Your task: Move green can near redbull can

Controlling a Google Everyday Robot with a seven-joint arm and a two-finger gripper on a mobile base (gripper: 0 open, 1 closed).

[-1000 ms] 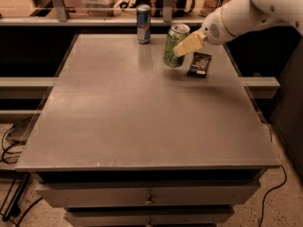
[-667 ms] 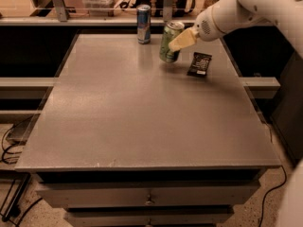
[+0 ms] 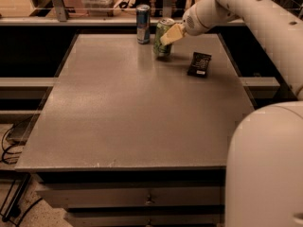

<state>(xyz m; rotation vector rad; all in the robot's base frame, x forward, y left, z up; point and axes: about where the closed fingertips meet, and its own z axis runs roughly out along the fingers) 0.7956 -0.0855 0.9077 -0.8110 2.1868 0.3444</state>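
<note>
The green can (image 3: 162,40) stands upright near the far edge of the grey table (image 3: 132,108), mottled green with a silver top. My gripper (image 3: 171,34) is shut on the green can from its right side, its pale fingers (image 3: 173,33) across the can's upper half. The redbull can (image 3: 143,17), slim, blue and silver, stands upright at the table's far edge, a short gap to the left of and behind the green can.
A small black packet (image 3: 199,64) lies flat on the table to the right of the green can. My white arm (image 3: 246,13) reaches in from the upper right, and a white part of the robot (image 3: 265,169) fills the lower right. A shelf with clutter runs behind the table.
My gripper has carried the green can to the left and farther back, away from the black packet and closer to the redbull can. The arm has swung with it.
</note>
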